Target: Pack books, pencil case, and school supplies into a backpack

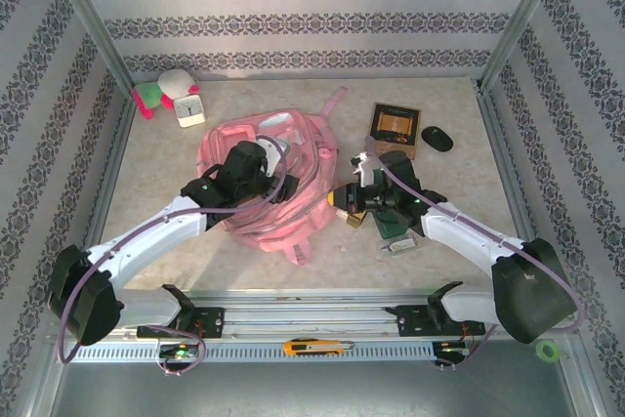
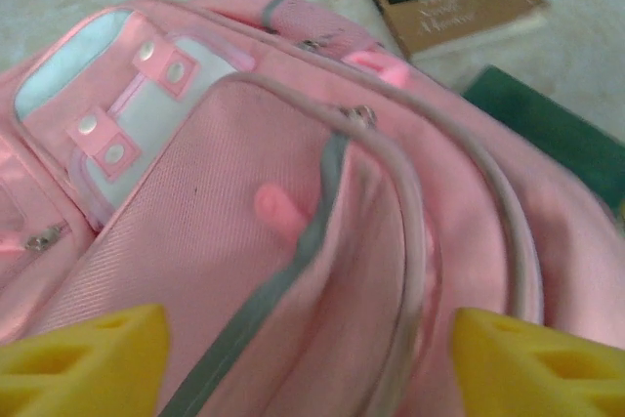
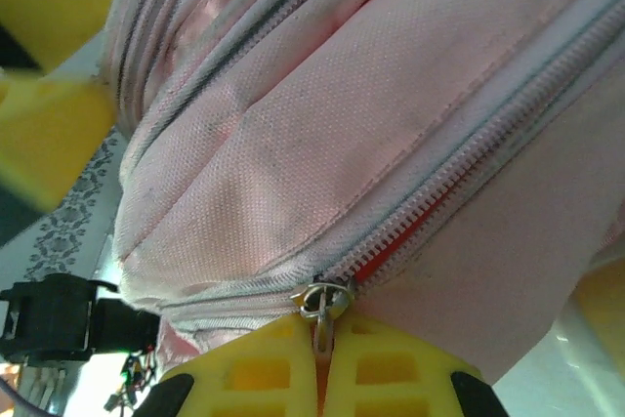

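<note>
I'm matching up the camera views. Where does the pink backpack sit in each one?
Top external: backpack mid-table, between the two arms.
Left wrist: backpack across nearly the whole frame.
Right wrist: backpack close up, above the right gripper.
Shared landmark: the zip pull that gripper pinches, at the backpack's right edge from above.

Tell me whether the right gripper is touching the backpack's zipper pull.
Touching: the right wrist view shows the right gripper shut on the zipper pull.

The large soft fabric backpack is pink with pale grey zip trim; its small metal zip pull is silver. The thin rectangular book is dark brown with an orange-gold square.
</note>
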